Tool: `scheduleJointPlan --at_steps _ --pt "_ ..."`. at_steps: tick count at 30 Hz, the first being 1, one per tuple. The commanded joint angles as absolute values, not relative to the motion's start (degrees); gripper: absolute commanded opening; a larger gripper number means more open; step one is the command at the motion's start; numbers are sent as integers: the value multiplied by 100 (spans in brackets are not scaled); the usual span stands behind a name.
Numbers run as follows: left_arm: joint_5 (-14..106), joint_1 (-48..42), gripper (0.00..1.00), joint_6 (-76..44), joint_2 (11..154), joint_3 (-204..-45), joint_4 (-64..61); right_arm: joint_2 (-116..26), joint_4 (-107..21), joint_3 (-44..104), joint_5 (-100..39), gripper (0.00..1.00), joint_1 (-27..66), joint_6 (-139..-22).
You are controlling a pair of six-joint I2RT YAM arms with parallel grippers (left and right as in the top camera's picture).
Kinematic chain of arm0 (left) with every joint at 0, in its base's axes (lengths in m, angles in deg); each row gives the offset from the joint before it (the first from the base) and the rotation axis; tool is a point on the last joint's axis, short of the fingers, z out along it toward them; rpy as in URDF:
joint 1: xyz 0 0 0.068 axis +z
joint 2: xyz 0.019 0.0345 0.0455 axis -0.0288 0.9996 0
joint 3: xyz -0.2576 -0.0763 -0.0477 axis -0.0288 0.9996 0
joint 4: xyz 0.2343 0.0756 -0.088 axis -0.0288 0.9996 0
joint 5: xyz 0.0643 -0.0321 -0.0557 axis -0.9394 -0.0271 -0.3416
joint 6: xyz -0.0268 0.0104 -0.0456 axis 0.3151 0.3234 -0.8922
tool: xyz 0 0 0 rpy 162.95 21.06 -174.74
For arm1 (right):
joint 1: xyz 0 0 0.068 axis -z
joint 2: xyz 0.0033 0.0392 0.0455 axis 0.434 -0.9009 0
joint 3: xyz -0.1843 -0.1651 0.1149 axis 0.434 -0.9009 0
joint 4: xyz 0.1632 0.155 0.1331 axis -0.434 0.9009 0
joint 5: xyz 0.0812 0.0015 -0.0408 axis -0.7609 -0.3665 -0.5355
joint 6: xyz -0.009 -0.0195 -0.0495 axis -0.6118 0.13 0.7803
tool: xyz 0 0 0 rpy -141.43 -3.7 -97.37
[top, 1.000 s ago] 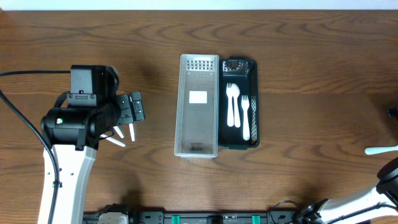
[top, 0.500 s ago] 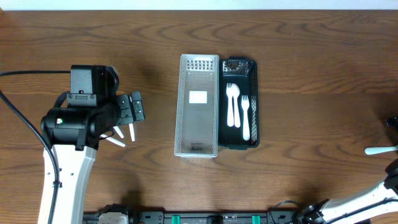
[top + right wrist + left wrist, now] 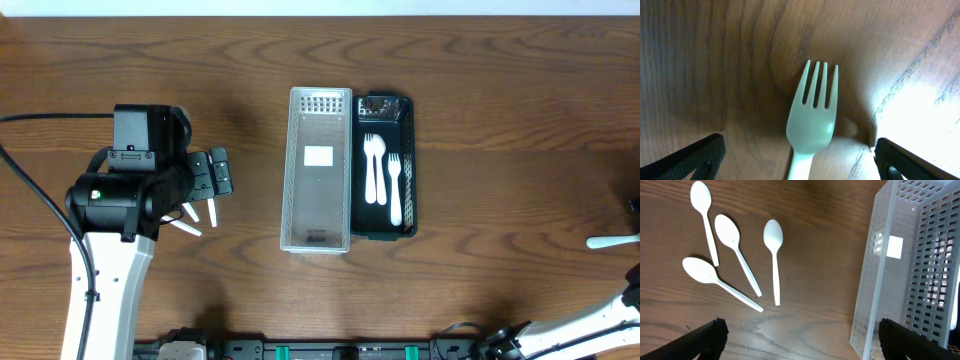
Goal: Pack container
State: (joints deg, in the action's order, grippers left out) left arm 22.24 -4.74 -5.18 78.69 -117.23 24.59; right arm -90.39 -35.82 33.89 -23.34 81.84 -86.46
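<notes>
A white perforated container [image 3: 320, 170] stands mid-table with a black tray [image 3: 405, 170] along its right side. The tray holds a white spoon [image 3: 373, 165] and two white forks [image 3: 394, 190]. Several white spoons [image 3: 735, 262] lie on the wood left of the container [image 3: 900, 270]; three handles show in the overhead view [image 3: 192, 217]. My left gripper [image 3: 800, 342] is open and empty above the table between the spoons and the container. My right gripper [image 3: 800, 162] is open, its fingers either side of a white fork [image 3: 812, 120] lying flat at the far right [image 3: 612, 241].
The left arm's body [image 3: 120, 195] covers most of the spoons from above. The right arm is almost wholly outside the overhead view. Bare wood lies between the tray and the fork at the right edge.
The dark part of the right arm at the overhead's right edge has slid down and further out of frame. The left arm, the cutlery and the containers have not moved.
</notes>
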Motion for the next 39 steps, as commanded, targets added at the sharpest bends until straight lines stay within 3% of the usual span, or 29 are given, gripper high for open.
scheduleJointPlan --at_steps 1,35,39 --pt "2222 -446 98 -424 7891 -11797 2477 -9152 -3637 3395 -2251 99 8234 -8617" --pt "2222 -446 98 -424 7891 -11797 2477 -9155 -4166 3093 -1822 98 8234 -8598" --pt "2222 -446 98 -424 7891 -11797 2479 -9155 -4150 3093 -1825 95 8234 -8598"
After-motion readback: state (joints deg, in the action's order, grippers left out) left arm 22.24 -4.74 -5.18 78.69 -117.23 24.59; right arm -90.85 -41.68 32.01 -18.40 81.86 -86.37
